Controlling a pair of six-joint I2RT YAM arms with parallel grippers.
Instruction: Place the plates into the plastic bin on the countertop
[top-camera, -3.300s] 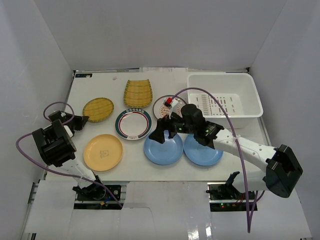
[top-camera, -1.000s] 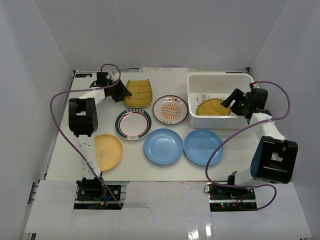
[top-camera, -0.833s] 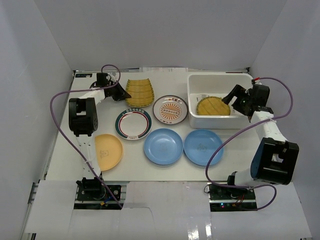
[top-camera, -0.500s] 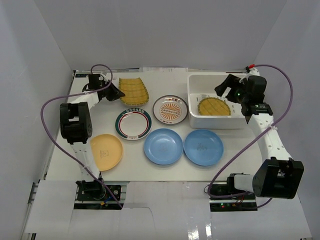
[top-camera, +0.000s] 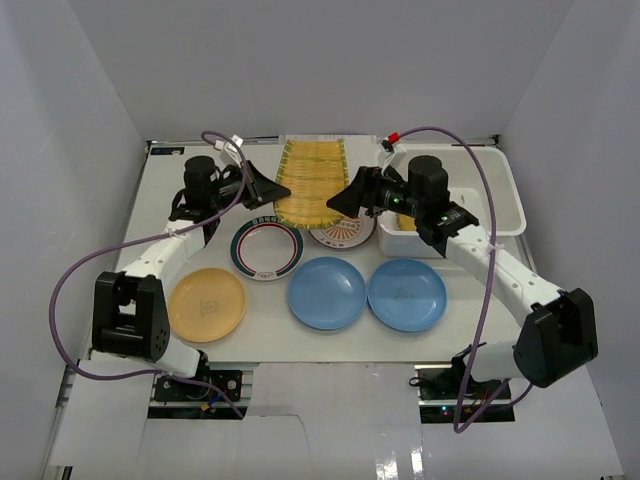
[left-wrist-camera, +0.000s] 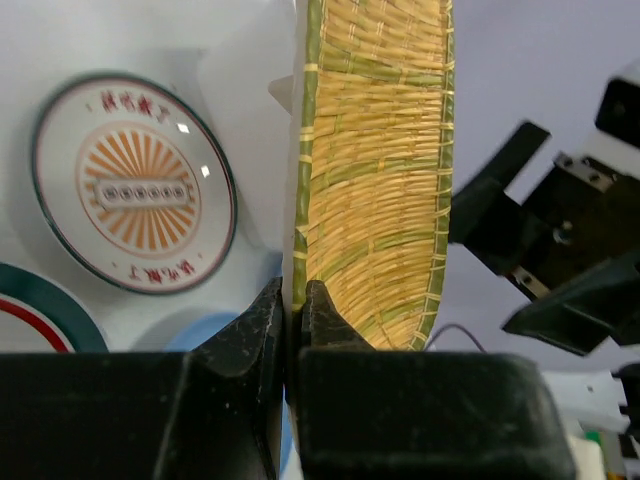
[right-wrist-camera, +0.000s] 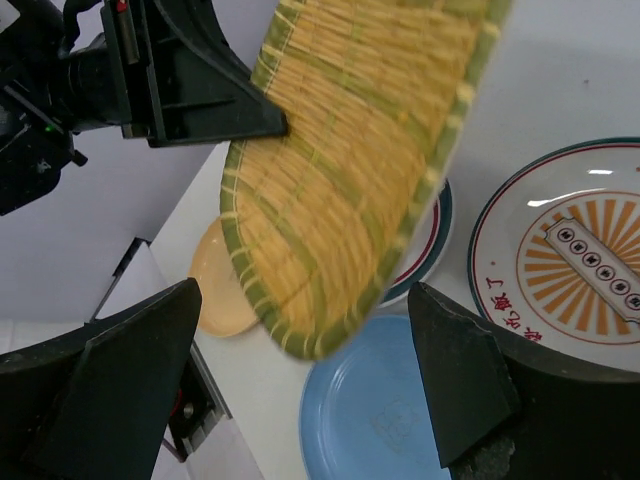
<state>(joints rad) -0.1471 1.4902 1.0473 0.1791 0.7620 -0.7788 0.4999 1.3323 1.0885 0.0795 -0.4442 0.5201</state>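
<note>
Blue plates (top-camera: 326, 293), two; one woven plate (top-camera: 312, 182) in left gripper (left-wrist-camera: 296, 298).

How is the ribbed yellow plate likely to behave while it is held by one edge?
Probably stiff: the plate shows no sag with the left gripper pinching only its rim. Likely light, since that pinch holds it aloft. It may pivot in so narrow a grip.

The ribbed plate (top-camera: 312, 182) is straw-yellow with green bands; the blue plates (top-camera: 326, 293) (top-camera: 406, 295) are plain; the sunburst plate (left-wrist-camera: 133, 195) shows orange rays on white.
</note>
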